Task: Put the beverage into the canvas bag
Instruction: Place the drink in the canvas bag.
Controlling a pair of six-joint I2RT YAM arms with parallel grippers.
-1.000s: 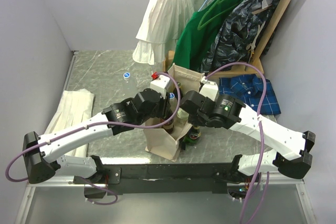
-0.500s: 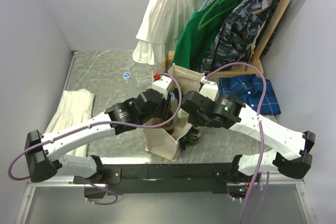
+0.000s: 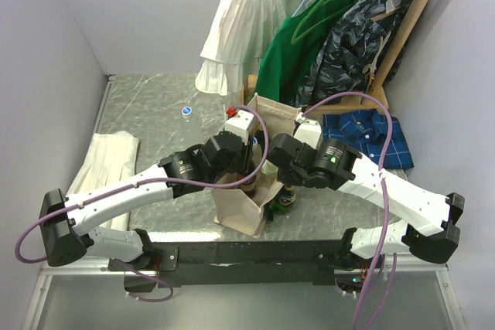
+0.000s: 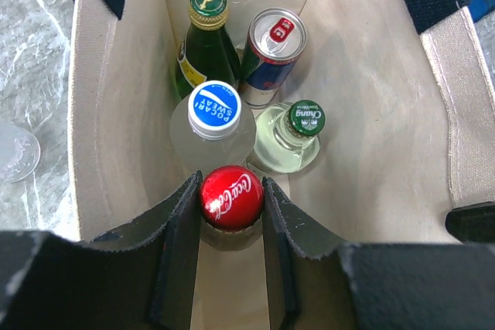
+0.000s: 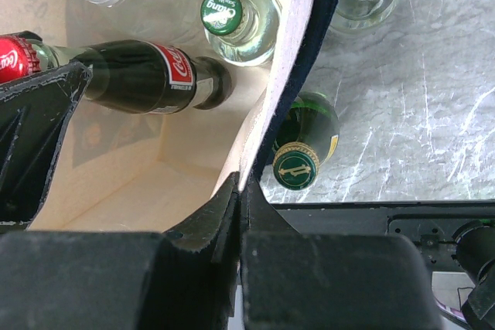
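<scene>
The beverage is a dark cola bottle (image 4: 231,196) with a red cap. My left gripper (image 4: 230,206) is shut on its neck, just under the cap, holding it inside the canvas bag (image 4: 371,137). In the right wrist view the cola bottle (image 5: 147,75) stands on the bag's floor beside other drinks. My right gripper (image 5: 240,191) is shut on the near right wall of the canvas bag (image 5: 290,52). From above, both grippers (image 3: 246,164) (image 3: 272,161) meet over the open mouth of the bag (image 3: 236,210).
Inside the bag stand a green bottle (image 4: 207,5), a can (image 4: 277,36), a blue-capped bottle (image 4: 214,110) and a clear green-capped bottle (image 4: 305,120). A green bottle (image 5: 298,156) stands outside, against the bag's right wall. A folded white cloth (image 3: 104,164) lies left, hanging clothes (image 3: 325,36) behind.
The left arm has edged slightly to the right with the cola bottle still in its grip. The right arm and the bag have stayed where they were.
</scene>
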